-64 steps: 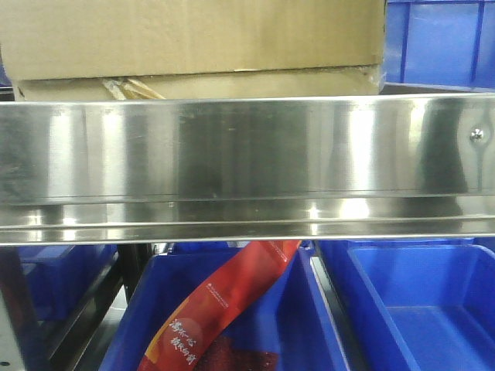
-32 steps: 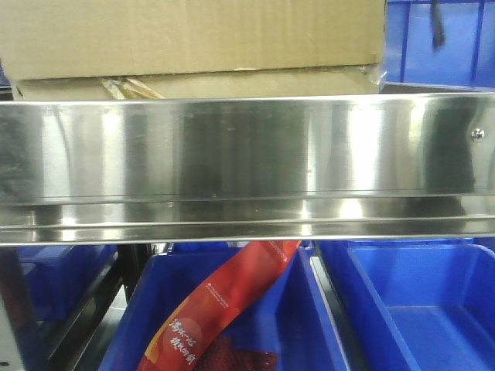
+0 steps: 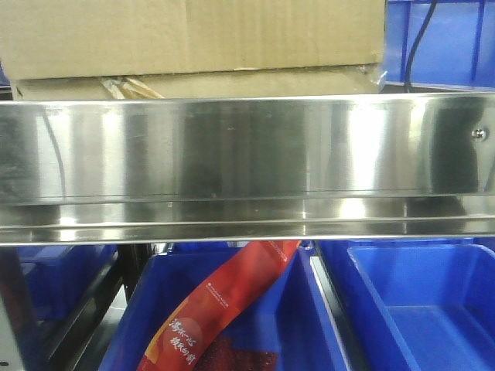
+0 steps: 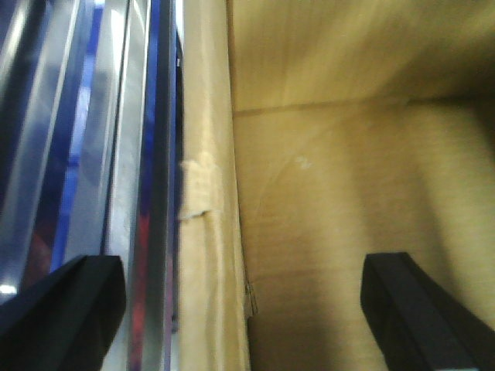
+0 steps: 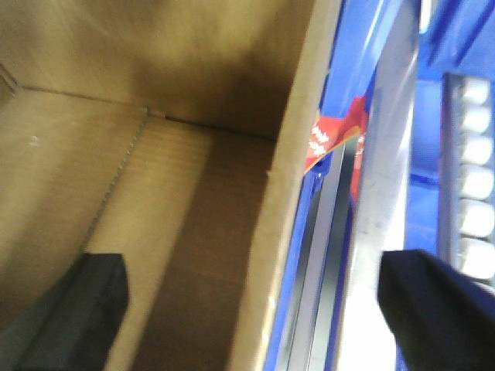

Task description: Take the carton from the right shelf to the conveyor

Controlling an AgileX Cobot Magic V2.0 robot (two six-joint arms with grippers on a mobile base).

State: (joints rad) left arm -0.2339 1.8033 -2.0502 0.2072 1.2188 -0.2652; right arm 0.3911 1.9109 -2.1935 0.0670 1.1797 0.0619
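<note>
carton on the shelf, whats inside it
In the wrist views the carton shows only bare cardboard floor and walls, with nothing lying in it.

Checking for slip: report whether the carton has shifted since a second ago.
No. The carton keeps its right edge at the same spot above the steel rail.

Tan carton [image 3: 193, 39], shiny silver shelf rail [image 3: 232, 147], blue bins [image 3: 433, 325].
</note>
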